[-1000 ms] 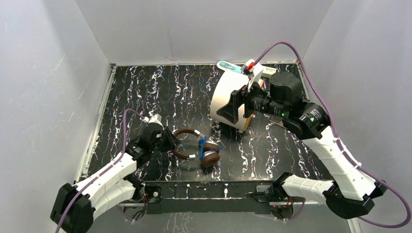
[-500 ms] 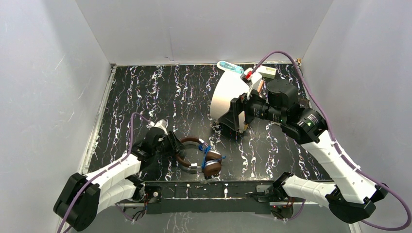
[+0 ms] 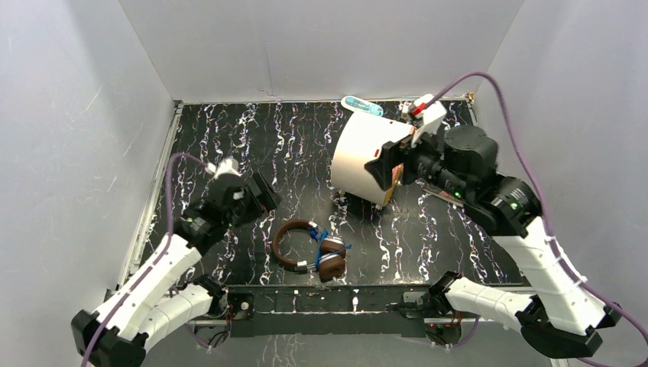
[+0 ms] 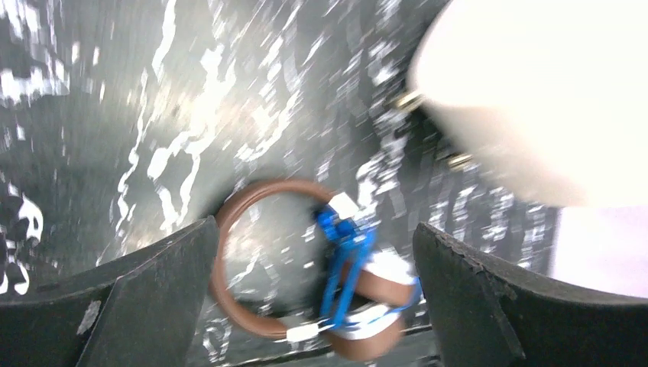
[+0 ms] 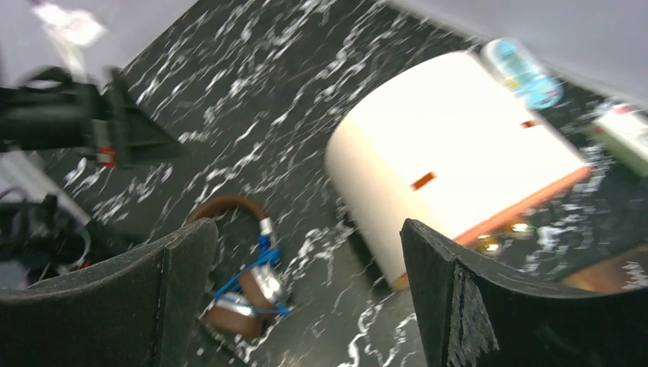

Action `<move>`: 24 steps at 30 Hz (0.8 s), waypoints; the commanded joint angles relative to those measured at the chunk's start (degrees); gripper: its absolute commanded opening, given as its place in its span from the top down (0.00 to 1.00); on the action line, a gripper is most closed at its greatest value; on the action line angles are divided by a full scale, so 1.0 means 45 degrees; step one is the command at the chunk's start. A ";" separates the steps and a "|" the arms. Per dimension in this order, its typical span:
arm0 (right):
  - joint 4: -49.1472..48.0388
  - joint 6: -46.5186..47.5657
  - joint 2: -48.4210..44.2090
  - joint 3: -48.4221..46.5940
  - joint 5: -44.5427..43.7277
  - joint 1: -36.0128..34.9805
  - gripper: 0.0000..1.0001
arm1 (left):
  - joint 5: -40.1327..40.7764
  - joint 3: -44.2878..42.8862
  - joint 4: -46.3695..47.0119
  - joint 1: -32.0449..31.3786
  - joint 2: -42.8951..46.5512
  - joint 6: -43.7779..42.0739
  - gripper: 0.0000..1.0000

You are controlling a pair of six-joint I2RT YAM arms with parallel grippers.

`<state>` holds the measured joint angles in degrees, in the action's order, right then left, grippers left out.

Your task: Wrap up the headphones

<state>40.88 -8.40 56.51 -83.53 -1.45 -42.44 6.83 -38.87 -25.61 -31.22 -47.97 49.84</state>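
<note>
"So, where are the headphones [image 3: 330, 256]?"

"At six o'clock on the table [image 3: 229, 138], close to the near edge. They lie flat and nothing holds them. The cups are folded together and the band curves off toward nine o'clock. The blue cable [image 3: 319, 235] is bunched where the band meets the cups, so I judge most of the wrapping is done."

"And your left hand?"

"My left gripper [image 3: 258, 200] hangs above the table at about ten o'clock from the headphones, its jaws spread wide and empty. In its wrist view the headphones sit framed between the two fingers [image 4: 153, 290]. I take it the gripper is up there so I can check the bundle without brushing the cable loose."

"The right?"

"The right gripper [image 3: 386, 167] is also wide apart with nothing in it. It is up beside the cream cylinder [image 3: 359, 157] at one o'clock, well apart from the headphones. From the top view I can't tell whether it touches the cylinder."

"Anything in the way?"

"The cylinder is the bulky neighbour, lying on its side at two o'clock from the headphones with bare table between them. A pale blue object [image 3: 361, 105] lies at the back edge near twelve o'clock, with a small white box [image 5: 623, 134] near it. Neither crowds the headphones. If I go back down, my worry is snagging a blue loop with a fingertip."
</note>
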 commanded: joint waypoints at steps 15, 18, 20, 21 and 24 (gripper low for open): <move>-0.1110 0.1308 -0.2919 -0.2106 -0.5067 0.0015 0.01 | 0.2483 -1.3083 -0.2834 0.0083 0.0418 -0.3318 0.02; -0.1107 0.1311 -0.2877 -0.2099 -0.5106 0.0015 0.01 | 0.2688 -1.2623 -0.2304 0.0083 0.1395 -0.3608 0.02; -0.1144 0.1283 -0.2815 -0.2115 -0.5073 0.0016 0.01 | 0.2634 -1.2462 -0.2070 0.0071 0.1855 -0.3921 0.02; -0.1169 0.1284 -0.2773 -0.2131 -0.5022 0.0016 0.01 | 0.2641 -1.2466 -0.2069 0.0081 0.1997 -0.4027 0.02; -0.1203 0.1225 -0.2681 -0.2166 -0.4924 0.0011 0.01 | 0.2905 -1.2522 -0.2480 0.0083 0.2265 -0.3989 0.02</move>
<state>38.89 -2.74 43.59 -92.18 -23.03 -42.44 17.78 -95.22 -36.47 -31.22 -38.65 33.89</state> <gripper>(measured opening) 0.985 0.983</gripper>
